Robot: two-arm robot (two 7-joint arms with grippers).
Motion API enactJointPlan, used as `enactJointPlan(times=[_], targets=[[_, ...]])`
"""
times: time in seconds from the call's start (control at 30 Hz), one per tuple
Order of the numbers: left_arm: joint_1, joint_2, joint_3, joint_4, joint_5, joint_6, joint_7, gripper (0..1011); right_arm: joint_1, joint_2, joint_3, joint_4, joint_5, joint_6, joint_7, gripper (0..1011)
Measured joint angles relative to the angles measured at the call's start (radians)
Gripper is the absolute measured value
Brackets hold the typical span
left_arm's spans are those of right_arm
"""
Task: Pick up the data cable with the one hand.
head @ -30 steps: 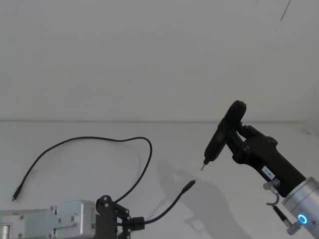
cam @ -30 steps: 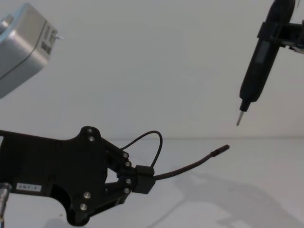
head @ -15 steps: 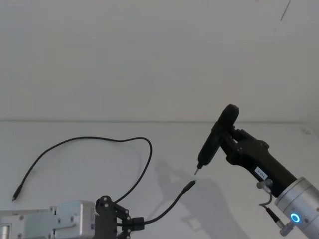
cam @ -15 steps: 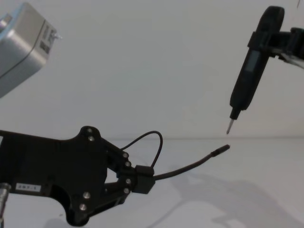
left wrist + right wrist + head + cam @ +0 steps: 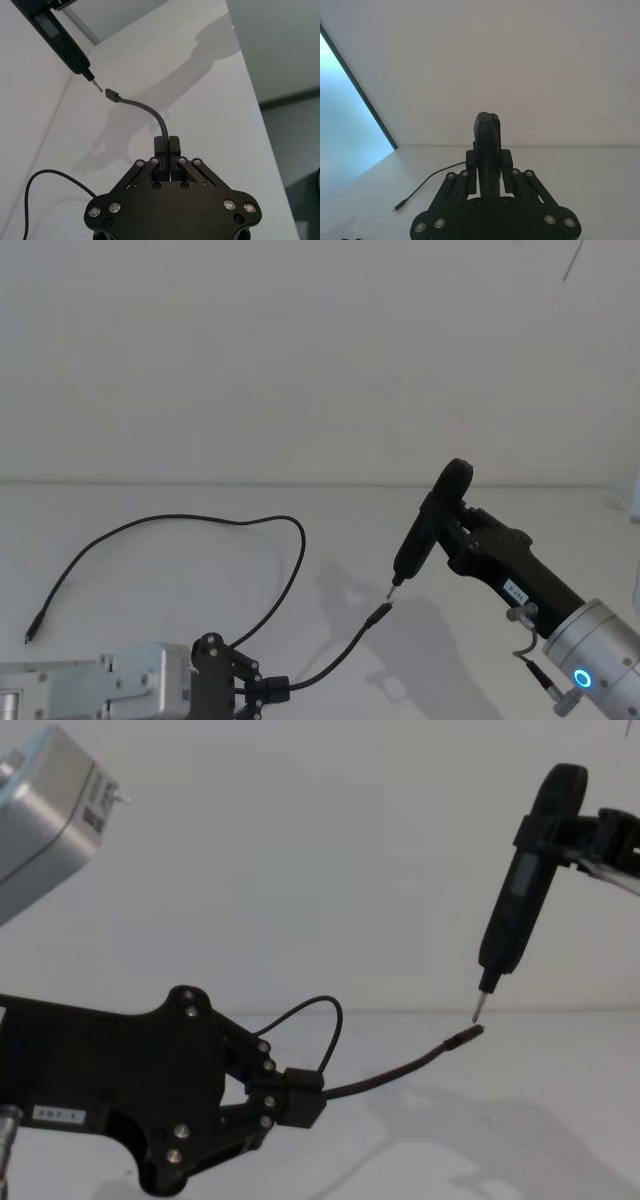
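The left hand [image 5: 300,1098] is black, with shiny screws and a small white label. It sits low at the near left of the white worktop [image 5: 150,640]. Its two fingers [image 5: 167,150] are squeezed tight on the data cable [image 5: 180,525], so it is gripping the cord a little way back from one end.

From the pinch, a short stiff piece of the cable pokes out ahead of the hand and up toward the right. It ends in a small thicker plug tip [image 5: 462,1037]. That tip hangs in the air, off the worktop.

The other way, the long thin part of the cable bends back in a loop behind the hand. Then it lies in a wide curve on the worktop, far out to the hand's left, and stops at a small plug [image 5: 30,637] at the far left.

The right hand [image 5: 489,175] is up high, ahead of the left hand and to its right. It is clenched around a black pen-like tool [image 5: 428,530]. The tool points down and leans toward the left hand. Its little metal tip [image 5: 478,1008] is just above the cable's raised plug tip. In the left wrist view a small gap shows between them.
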Motion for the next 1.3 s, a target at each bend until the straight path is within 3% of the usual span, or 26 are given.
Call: enactJointPlan(times=[1.3], targets=[[0.0,0.0,0.0,0.0,0.0,0.0,0.0,40,-0.017,0.041,-0.017,-0.009,0.011,-0.029,-0.025,284]])
